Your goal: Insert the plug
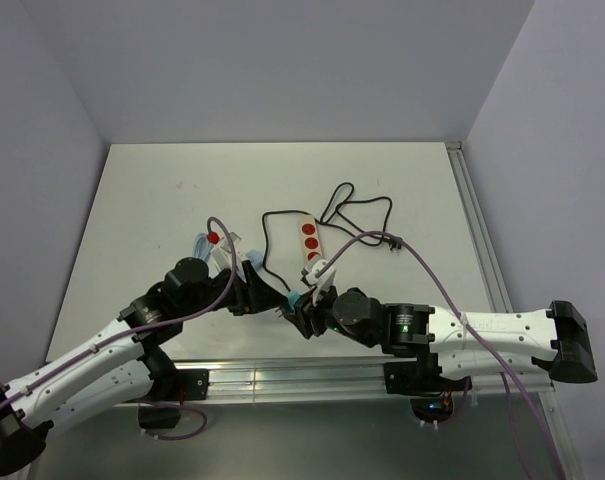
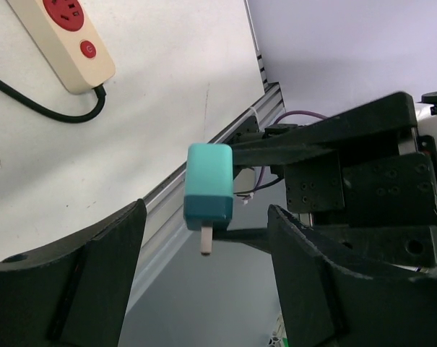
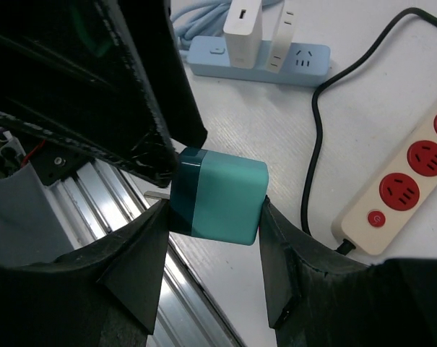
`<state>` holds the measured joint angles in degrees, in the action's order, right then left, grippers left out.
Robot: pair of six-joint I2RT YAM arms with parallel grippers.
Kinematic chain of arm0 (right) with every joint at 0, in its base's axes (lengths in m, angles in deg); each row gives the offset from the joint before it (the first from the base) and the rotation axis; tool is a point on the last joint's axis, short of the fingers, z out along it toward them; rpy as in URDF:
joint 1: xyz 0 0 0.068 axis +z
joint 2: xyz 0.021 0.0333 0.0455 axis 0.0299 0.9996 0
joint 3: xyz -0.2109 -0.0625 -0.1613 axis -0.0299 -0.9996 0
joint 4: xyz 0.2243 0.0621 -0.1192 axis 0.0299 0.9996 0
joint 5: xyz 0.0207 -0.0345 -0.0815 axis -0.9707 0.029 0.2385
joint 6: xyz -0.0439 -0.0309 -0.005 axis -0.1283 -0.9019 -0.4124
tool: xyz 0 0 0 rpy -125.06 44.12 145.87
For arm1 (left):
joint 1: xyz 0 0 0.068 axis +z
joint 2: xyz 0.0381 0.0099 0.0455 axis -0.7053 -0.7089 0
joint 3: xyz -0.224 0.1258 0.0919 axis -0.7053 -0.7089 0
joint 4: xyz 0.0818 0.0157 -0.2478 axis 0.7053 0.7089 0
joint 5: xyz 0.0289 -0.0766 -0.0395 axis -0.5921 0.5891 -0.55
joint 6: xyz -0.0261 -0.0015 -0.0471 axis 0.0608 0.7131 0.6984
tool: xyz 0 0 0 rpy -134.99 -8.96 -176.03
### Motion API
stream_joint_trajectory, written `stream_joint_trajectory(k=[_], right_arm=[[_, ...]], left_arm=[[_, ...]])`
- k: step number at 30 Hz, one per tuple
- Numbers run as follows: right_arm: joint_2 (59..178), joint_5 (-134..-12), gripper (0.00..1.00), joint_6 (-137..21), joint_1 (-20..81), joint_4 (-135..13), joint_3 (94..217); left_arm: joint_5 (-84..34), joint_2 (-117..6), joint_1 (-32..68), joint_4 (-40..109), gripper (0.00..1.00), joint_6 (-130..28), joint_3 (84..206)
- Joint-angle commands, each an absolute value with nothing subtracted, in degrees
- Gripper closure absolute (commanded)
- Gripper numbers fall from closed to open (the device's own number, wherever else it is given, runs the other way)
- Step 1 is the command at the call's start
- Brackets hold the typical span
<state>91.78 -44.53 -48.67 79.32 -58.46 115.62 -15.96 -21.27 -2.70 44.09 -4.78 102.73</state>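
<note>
Lying furthest left on the table: blue power strip, two white chargers seated in it, one socket free at its end.

Left gripper: fingers spread wide, one on either side of the plug, neither pad pressing it. You hold nothing here.

Plug: teal block with a darker band at the prong end, held up off the table between the two arms, behind the front rail. One flat metal prong shows. Judged light, rigid and smooth-sided, so likely to twist if you pinch it near a corner. Take it across the broad flat faces, mid-body, and keep the prongs clear.

Right gripper: clenched on the plug's sides, carrying it.

Cream power strip: three red sockets and a red switch, lying just beyond the grippers.

Black cord: runs from the cream strip and loops off to the right.
</note>
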Motion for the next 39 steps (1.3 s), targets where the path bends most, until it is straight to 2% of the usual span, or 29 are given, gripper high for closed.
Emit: stream_joint_trajectory(k=[1, 3, 10, 17, 20, 21, 22, 23, 24, 26, 27, 32, 36, 39], right_arm=[[90.94, -41.23, 1.00, -50.68, 81.25, -61.66, 118.57], [91.02, -40.96, 1.00, -50.51, 81.69, -61.57, 118.92], [91.29, -38.77, 1.00, -49.98, 82.48, -61.66, 119.63], [92.87, -37.89, 1.00, -50.42, 82.57, -61.57, 120.77], [93.31, -38.15, 1.00, -50.42, 82.66, -61.57, 121.47], [93.48, -38.41, 0.96, -50.33, 82.66, -61.66, 121.65], [93.57, -38.85, 0.93, -50.33, 82.66, -61.57, 121.82], [93.66, -38.86, 0.90, -50.24, 82.66, -61.57, 121.91], [93.49, -38.94, 0.82, -49.89, 82.75, -61.66, 121.82], [93.14, -38.68, 0.70, -49.63, 82.92, -61.49, 121.38], [92.61, -38.51, 0.58, -49.02, 82.92, -61.22, 121.21], [89.10, -38.77, 0.34, -45.07, 83.01, -57.55, 119.98], [85.23, -43.84, 0.27, -40.41, 82.31, -54.20, 118.92], [82.68, -49.12, 0.27, -35.93, 78.64, -52.00, 118.75]], left_arm=[[-15.07, -21.11, -2.61, 41.07, 0.27, -4.33, 102.55], [-14.80, -21.10, -2.69, 40.54, 0.28, -4.06, 102.20], [-12.43, -21.28, -2.61, 38.26, 0.44, -3.19, 101.32], [-11.90, -20.58, -2.69, 37.37, 0.44, -2.66, 100.43], [-11.11, -21.02, -2.61, 36.93, 0.49, -2.48, 100.35], [-11.11, -21.10, -2.61, 36.93, 0.52, -2.48, 100.35], [-11.28, -21.10, -2.61, 36.93, 0.63, -2.57, 100.35], [-11.90, -21.10, -2.69, 37.02, 0.69, -2.66, 100.43], [-12.25, -21.02, -2.61, 37.46, 0.82, -2.74, 100.52], [-13.21, -20.84, -2.69, 38.07, 0.95, -3.01, 100.96], [-14.26, -20.58, -2.61, 38.51, 1.00, -3.27, 101.05], [-18.57, -18.39, -2.61, 41.85, 1.00, -4.67, 102.19], [-20.87, -13.91, -2.61, 43.17, 1.00, -8.00, 102.19], [-19.11, -10.31, -2.61, 42.03, 1.00, -10.47, 101.23]])
